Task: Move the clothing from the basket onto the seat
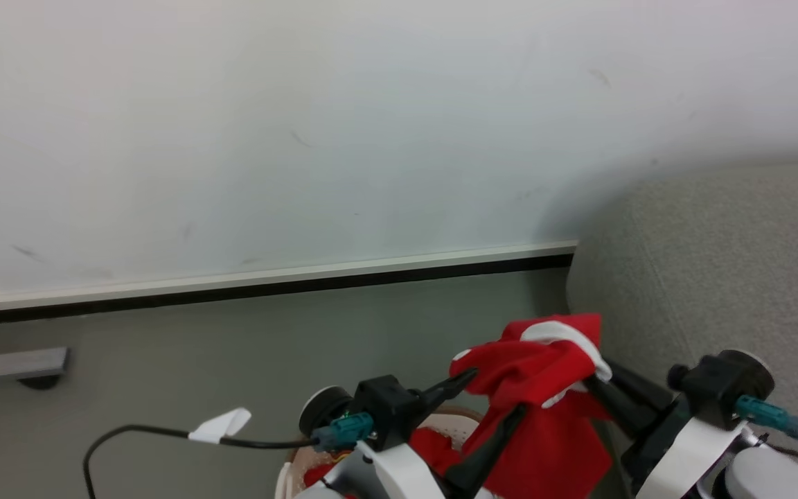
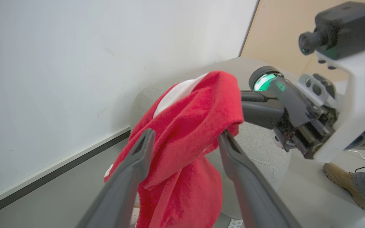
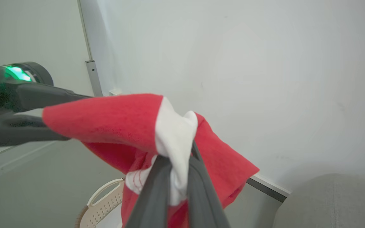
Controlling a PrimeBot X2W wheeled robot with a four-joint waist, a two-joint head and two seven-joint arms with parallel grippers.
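Note:
A red garment with white panels (image 1: pixel 544 388) hangs in the air above the basket (image 1: pixel 287 478), just left of the light-grey seat (image 1: pixel 717 263). My right gripper (image 1: pixel 598 378) is shut on the garment's white part (image 3: pixel 177 139). My left gripper (image 2: pixel 185 134) is open, its fingers (image 2: pixel 144 142) spread wide with the red cloth draped between them. More red clothing (image 1: pixel 433 443) lies in the basket below, mostly hidden by my arms. In the right wrist view the basket's white handle and tan rim (image 3: pixel 103 199) sit beneath the hanging cloth.
A white wall with a dark-edged baseboard (image 1: pixel 288 281) runs close behind. A black cable with a white tag (image 1: pixel 220 424) runs from my left wrist, and on the grey floor lies a flat grey piece (image 1: pixel 14 364) at far left. A person's tan shoe (image 2: pixel 344 183) stands beside the seat.

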